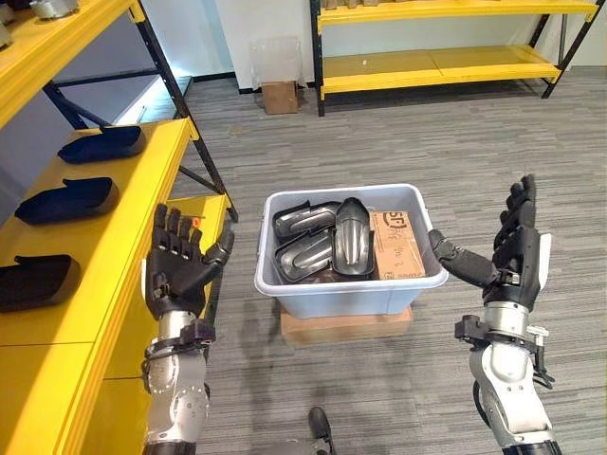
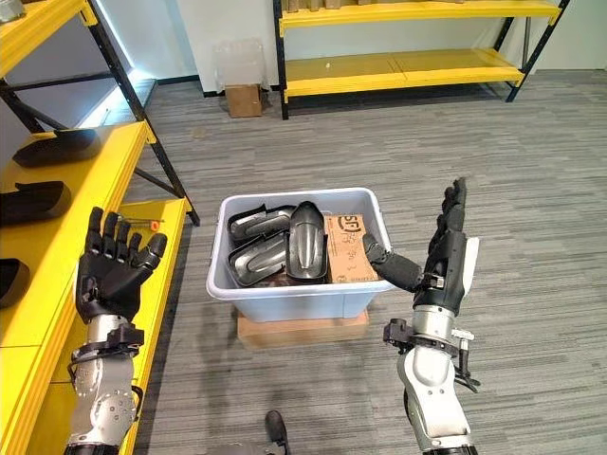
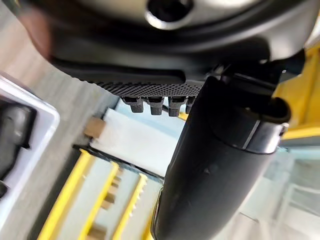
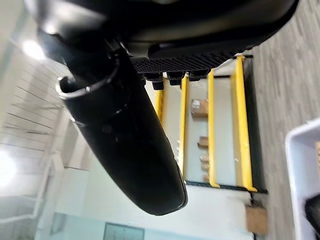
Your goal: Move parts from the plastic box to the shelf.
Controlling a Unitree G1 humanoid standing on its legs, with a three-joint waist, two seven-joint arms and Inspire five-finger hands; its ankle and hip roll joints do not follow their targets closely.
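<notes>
A pale plastic box [image 1: 294, 289] stands on a flat cardboard slab on the floor in front of me. Several dark moulded parts [image 1: 322, 242] and a brown carton [image 1: 395, 245] lie inside it. Three dark parts [image 1: 66, 200] rest in a row on the yellow shelf [image 1: 114, 246] at my left. My left hand [image 1: 175, 265] is raised beside the shelf's edge, left of the box, fingers straight and holding nothing. My right hand [image 1: 507, 251] is raised to the right of the box, open and empty, its thumb [image 2: 391, 265] pointing toward the box's right rim.
A second yellow rack [image 1: 436, 57] stands against the far wall. A small cardboard box [image 1: 280, 97] and a clear bag sit on the floor to its left. Grey carpet lies around the plastic box.
</notes>
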